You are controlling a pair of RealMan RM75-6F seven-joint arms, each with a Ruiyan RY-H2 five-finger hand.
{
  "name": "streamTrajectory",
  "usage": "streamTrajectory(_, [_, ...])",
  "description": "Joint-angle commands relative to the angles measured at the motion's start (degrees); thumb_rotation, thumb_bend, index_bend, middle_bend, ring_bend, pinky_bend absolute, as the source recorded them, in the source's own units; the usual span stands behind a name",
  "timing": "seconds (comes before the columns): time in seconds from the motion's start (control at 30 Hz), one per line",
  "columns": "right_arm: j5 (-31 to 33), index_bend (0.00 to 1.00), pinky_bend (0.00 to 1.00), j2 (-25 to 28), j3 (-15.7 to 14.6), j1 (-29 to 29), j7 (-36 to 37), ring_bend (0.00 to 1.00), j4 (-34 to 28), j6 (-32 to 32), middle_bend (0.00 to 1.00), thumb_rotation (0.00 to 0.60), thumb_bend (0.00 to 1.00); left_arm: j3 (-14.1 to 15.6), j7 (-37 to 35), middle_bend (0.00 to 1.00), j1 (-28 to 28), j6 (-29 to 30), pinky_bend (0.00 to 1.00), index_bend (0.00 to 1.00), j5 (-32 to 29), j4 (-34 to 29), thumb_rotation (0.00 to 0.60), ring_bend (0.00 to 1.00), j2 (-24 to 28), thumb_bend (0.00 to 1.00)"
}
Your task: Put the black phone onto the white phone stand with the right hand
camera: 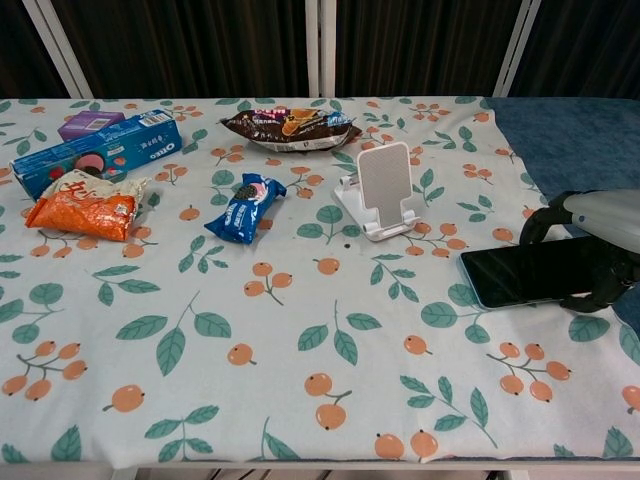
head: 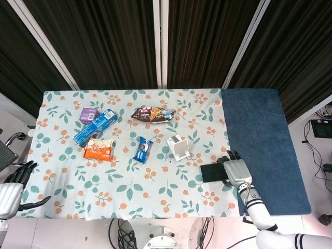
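The black phone (head: 211, 173) (camera: 530, 272) lies screen up near the right edge of the floral cloth, its right end raised a little. My right hand (head: 236, 171) (camera: 600, 215) grips that end, fingers curled over the far edge and the thumb under the near edge. The white phone stand (head: 179, 148) (camera: 385, 190) stands upright and bare, to the left of the phone and farther back. Beyond the table's front left corner, my left hand (head: 13, 189) hangs with its fingers spread, holding nothing.
A blue Oreo box (head: 95, 126) (camera: 95, 150), a purple box (head: 88, 114), an orange bag (head: 98, 150) and a small blue packet (head: 142, 150) lie left of the stand. A dark snack bag (head: 153, 114) lies behind it. A blue mat (head: 259, 140) covers the table's right side.
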Motion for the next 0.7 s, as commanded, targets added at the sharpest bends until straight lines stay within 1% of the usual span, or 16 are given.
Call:
streamTrajectory(0.03, [-0.49, 0.52, 0.0, -0.04, 0.08, -0.22, 0.65, 0.1, 0.3, 0.13, 0.28, 0.6, 0.21, -0.01, -0.09, 0.02, 0.01, 0.0, 0.26, 0.03, -0.01, 0.11, 0.253, 0.1, -0.07, 0.07])
streamTrajectory(0.17, [-1.58, 0.55, 0.0, 0.02, 0.07, -0.51, 1.22, 0.24, 0.51, 0.62, 0.31, 0.6, 0.23, -0.01, -0.12, 0.02, -0.06, -0.18, 0.26, 0.03, -0.06, 0.18, 0.254, 0.1, -0.09, 0.07])
streamTrajectory(0.27, [-1.93, 0.56, 0.0, 0.08, 0.18, -0.71, 1.42, 0.31, 0.5, 0.99, 0.31, 0.6, 0.26, -0.02, -0.07, 0.02, -0.15, -0.26, 0.26, 0.03, 0.0, 0.09, 0.256, 0.1, -0.06, 0.07])
streamTrajectory(0.47, [-2.21, 0.57, 0.01, 0.17, 0.49, -0.95, 1.8, 0.39, 0.38, 1.29, 0.33, 0.6, 0.3, -0.01, -0.11, 0.02, -0.19, -0.46, 0.26, 0.03, -0.13, -0.02, 0.267, 0.1, 0.0, 0.07])
streamTrajectory(0.6, [-3.25, 0.58, 0.03, 0.61, 0.91, -1.2, 3.12, 0.41, 0.09, 1.55, 0.37, 0.6, 0.31, 0.02, -0.23, 0.02, -0.14, -0.58, 0.26, 0.03, -0.3, -0.05, 0.286, 0.1, 0.07, 0.07])
streamTrajectory(0.7, [-4.75, 0.59, 0.03, 1.41, 1.24, -1.5, 4.67, 0.41, -0.43, 1.91, 0.38, 0.6, 0.32, 0.02, -0.26, 0.02, -0.14, -0.56, 0.26, 0.03, -0.28, -0.07, 0.288, 0.1, 0.1, 0.07])
